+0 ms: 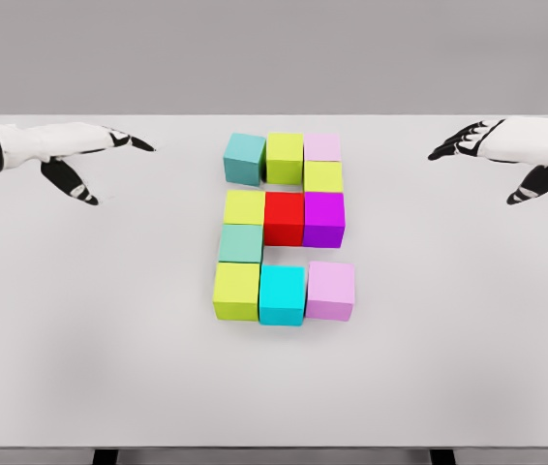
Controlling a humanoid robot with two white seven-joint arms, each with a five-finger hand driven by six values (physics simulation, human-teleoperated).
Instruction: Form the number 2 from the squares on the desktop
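- We see eleven coloured cube blocks sitting together in the middle of the white counter [109, 368], and they already look like the number 2.
- The top row goes teal cube [245, 158], lime-green cube [285, 155], pale pink cube [322, 147], with a yellow-green cube [323, 176] just under the pink one.
- The middle row has the red cube [284, 217] in its middle; the bottom row ends with a bigger light pink cube [330, 290].
- Our left robot hand [85, 155] hovers far off to the left, fingers spread, holding nothing.
- Our right robot hand [506, 155] hovers far off to the right, also open and holding nothing.
- We think the building is almost done. Next may be small nudges, since the teal top cube sits a bit crooked.
- There is lots of bare counter to the left, right and front, but the blocks are close to the far edge.
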